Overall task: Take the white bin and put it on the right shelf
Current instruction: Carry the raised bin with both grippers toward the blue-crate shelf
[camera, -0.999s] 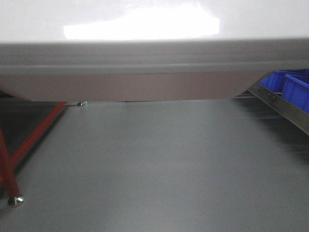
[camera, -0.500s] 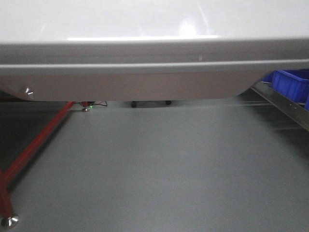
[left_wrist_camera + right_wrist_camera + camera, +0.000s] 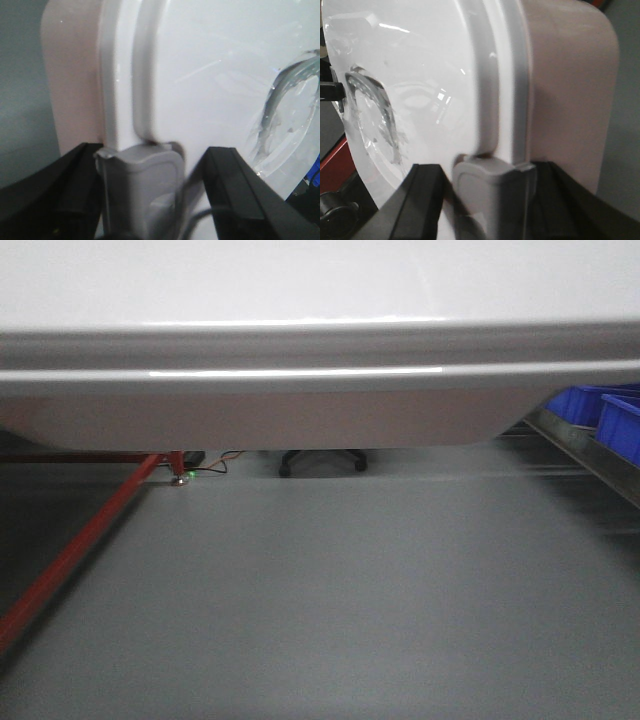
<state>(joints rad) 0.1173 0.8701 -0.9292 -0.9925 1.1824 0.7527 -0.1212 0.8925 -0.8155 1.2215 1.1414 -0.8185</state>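
The white bin (image 3: 300, 415), a large translucent pinkish plastic tub under a glossy lid, hangs clear above the grey floor (image 3: 330, 590). Your left fingers (image 3: 45, 195) and right fingers (image 3: 412, 207) are spread wide, each pair straddling a grey end latch (image 3: 142, 185) and clasping the rim. Recommendation: move both arms level and matched toward the steel right shelf (image 3: 585, 455) carrying blue crates (image 3: 612, 425).
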